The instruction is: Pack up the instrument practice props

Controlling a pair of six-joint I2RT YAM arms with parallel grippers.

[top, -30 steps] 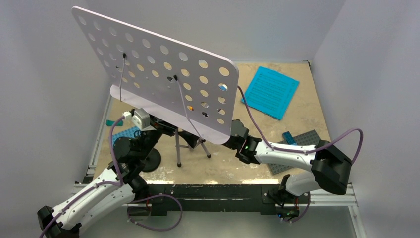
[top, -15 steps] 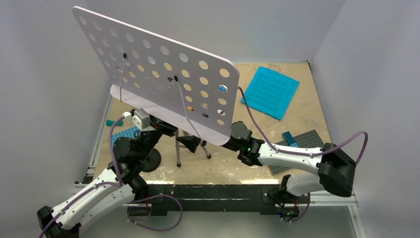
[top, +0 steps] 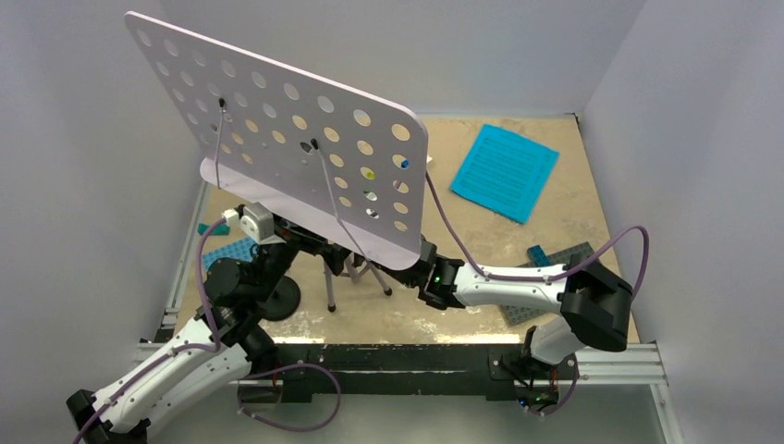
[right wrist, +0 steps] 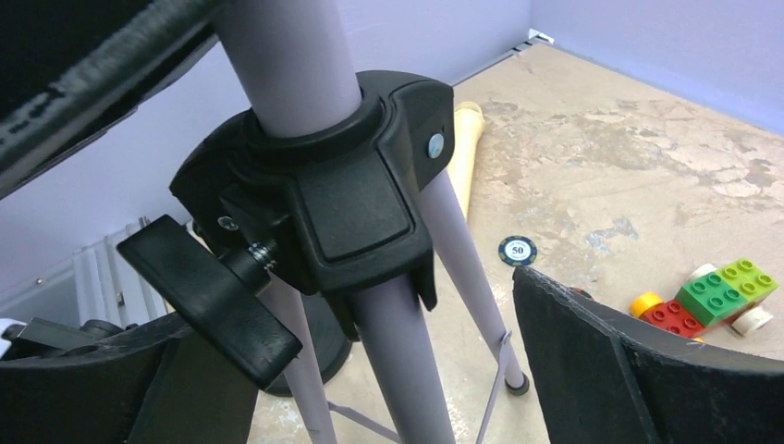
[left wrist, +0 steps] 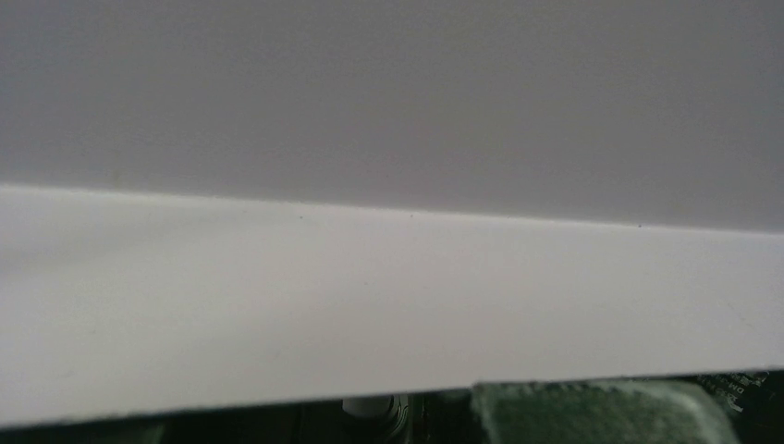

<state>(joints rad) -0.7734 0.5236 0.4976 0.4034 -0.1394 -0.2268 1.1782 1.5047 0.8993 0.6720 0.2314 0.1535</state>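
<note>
Right fingers: the right gripper (right wrist: 370, 361) stands open, one black finger (right wrist: 610, 370) on each side of the tripod, and no pad visibly touches it.
Between the fingers: the silver tube (right wrist: 407, 370) of the music stand (top: 370, 245) runs up into its black hub (right wrist: 342, 203). A wing knob (right wrist: 208, 296) juts toward the left-hand finger.
Left fingers: the left gripper (top: 300, 248) reaches under the plate's lower shelf. Its camera sees only lavender surface, so I cannot tell whether it is open or closed.
Above the fingers: the wide hole-punched plate tilts on top of the tube.
Handling, stand: it is probably stiff metal, top-heavy on thin splayed legs, and quick to tip or swing. The smooth round tube looks likely to slip or spin in a pinch.
Where to hold: the hub, or the tube just below it, gives the firmest purchase. The shelf edge looks a fair second hold to steady the plate.
Just beyond the fingers: the cream cone microphone (right wrist: 465, 153) lies behind the hub. It is likely light and prone to roll. A chip (right wrist: 518, 250) and coloured bricks (right wrist: 712, 301) lie to the right.
Left of the fingers: the mic stand base (top: 280, 298) sits there, dense and flat.
Far beyond: the teal pages (top: 507, 171) lie thin, limp and flat against the table.
</note>
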